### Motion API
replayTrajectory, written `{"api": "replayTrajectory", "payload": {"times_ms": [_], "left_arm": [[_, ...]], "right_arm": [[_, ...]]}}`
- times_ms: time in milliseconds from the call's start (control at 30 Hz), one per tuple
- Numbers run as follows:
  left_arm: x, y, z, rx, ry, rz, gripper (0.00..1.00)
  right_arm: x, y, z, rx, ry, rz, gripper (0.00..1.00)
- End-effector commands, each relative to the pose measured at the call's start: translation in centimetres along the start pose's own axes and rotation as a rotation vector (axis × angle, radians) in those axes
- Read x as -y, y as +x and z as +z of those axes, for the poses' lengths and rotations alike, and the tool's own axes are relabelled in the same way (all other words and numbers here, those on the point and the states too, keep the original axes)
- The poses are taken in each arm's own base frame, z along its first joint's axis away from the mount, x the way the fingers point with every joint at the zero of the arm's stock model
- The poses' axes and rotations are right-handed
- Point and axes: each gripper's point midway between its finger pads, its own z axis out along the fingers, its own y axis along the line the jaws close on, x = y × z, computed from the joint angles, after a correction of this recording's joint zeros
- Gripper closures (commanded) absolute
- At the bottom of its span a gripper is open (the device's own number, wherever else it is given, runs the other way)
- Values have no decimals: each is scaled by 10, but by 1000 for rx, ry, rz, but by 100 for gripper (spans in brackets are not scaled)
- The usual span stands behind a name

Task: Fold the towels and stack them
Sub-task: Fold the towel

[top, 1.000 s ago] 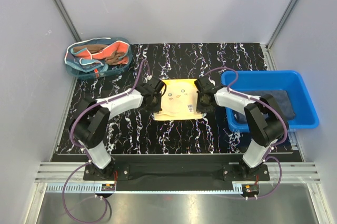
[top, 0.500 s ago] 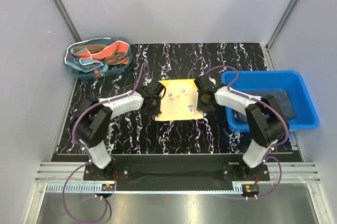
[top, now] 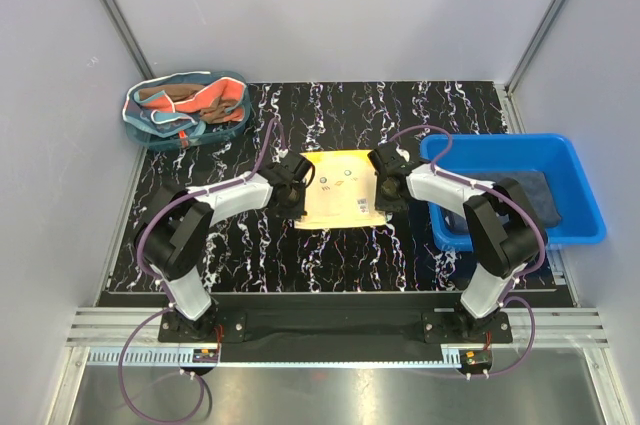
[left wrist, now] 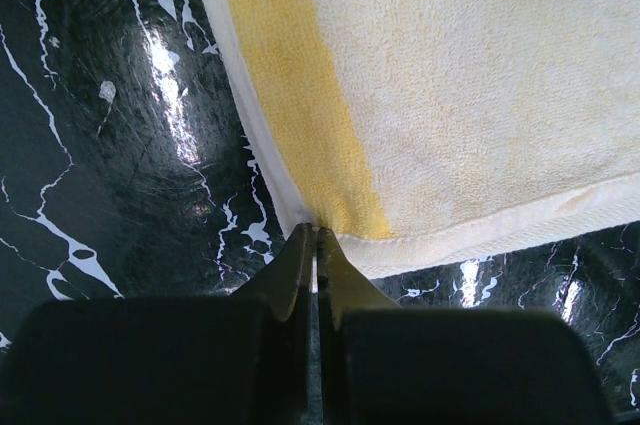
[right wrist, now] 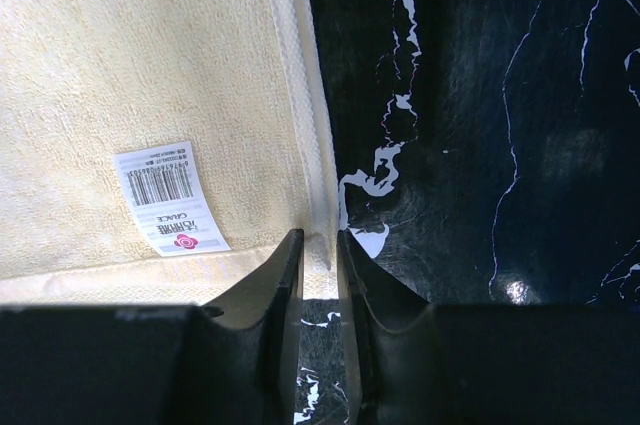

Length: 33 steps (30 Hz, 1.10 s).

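A yellow towel [top: 340,202] with small face marks lies flat on the black marble table, between my two grippers. My left gripper [top: 299,190] is at its left side. In the left wrist view the left gripper [left wrist: 316,235] is shut on a corner of the yellow towel [left wrist: 450,95]. My right gripper [top: 384,188] is at its right side. In the right wrist view the right gripper [right wrist: 319,238] has its jaws part open around the white hem at a corner of the towel [right wrist: 150,65], beside a barcode label [right wrist: 170,197]. An orange-red towel [top: 214,100] lies in the basket. A dark grey-blue towel [top: 553,195] lies in the bin.
A teal mesh-sided basket [top: 135,123] stands at the far left corner of the table. A rigid blue plastic bin [top: 500,142] stands at the right, close to my right arm. Grey walls enclose the table on three sides.
Both grippers stay at the yellow towel's sides. The left one has edged slightly, and the towel's face marks have shifted a little.
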Motion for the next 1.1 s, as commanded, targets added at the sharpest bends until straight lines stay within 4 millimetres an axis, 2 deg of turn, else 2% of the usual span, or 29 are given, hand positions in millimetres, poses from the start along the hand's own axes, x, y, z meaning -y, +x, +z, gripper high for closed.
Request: {"api": "replayTrajectory", "payload": {"times_ms": [0, 500, 700, 933, 1067], "left_arm": [[6, -5, -2, 20, 22, -4, 100], [9, -6, -2, 20, 27, -6, 100], [8, -5, -3, 22, 22, -7, 100], [9, -10, -11, 38, 22, -9, 100], [11, -13, -15, 41, 23, -4, 100]], "right_arm": [[-3, -5, 0, 30, 5, -17, 74], [-4, -4, 5, 19, 7, -26, 76], [1, -4, 4, 23, 29, -33, 87], [0, -15, -8, 54, 26, -40, 84], [-1, -15, -9, 49, 22, -44, 92]]}}
